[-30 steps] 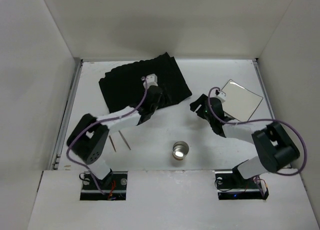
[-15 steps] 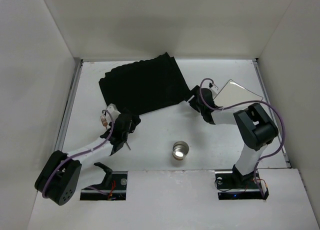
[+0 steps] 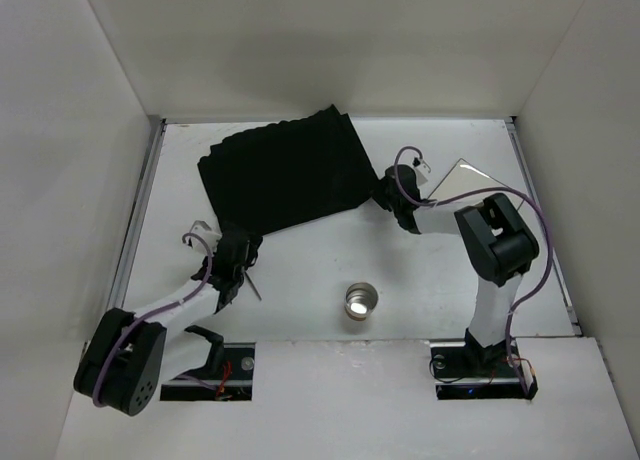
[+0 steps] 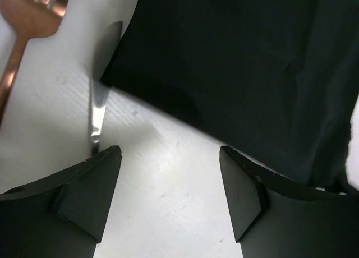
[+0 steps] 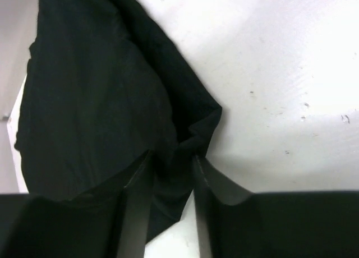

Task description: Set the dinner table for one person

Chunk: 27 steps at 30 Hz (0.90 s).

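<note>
One step underway, laying the placemat (image 5: 90,101): your right hand (image 5: 167,174) pinches its corner; next, pull it square. Your left hand (image 4: 168,185) hangs wide and empty.

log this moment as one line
left gripper: open over dinner table near knife and fork | right gripper: shut on black placemat corner | cup: near centre | plate: right side

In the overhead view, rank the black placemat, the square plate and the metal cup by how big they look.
1. black placemat, clearly largest
2. square plate, partly covered
3. metal cup, smallest
</note>
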Each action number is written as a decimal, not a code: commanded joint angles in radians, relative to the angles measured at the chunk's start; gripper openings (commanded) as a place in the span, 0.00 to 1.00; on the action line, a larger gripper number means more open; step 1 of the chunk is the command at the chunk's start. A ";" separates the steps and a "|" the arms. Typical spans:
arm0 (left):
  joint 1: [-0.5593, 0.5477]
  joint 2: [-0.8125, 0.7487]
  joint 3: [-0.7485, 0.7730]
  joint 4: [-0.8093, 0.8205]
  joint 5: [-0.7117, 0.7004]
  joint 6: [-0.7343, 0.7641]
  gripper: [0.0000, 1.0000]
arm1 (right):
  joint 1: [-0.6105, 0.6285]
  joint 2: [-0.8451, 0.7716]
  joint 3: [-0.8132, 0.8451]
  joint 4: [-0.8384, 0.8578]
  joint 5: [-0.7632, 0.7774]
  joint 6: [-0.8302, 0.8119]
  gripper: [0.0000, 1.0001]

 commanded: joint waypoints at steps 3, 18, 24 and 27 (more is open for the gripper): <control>0.033 0.121 0.051 0.048 -0.002 -0.064 0.70 | -0.021 -0.017 -0.005 0.007 0.020 0.047 0.17; 0.028 0.330 0.163 0.153 -0.007 -0.023 0.20 | -0.082 -0.385 -0.480 0.201 0.021 0.050 0.10; 0.017 0.281 0.114 0.181 0.021 0.041 0.11 | -0.049 -0.509 -0.628 0.211 0.027 0.057 0.10; 0.014 0.220 0.079 0.167 0.027 0.071 0.10 | -0.035 -0.598 -0.687 0.170 0.046 0.067 0.10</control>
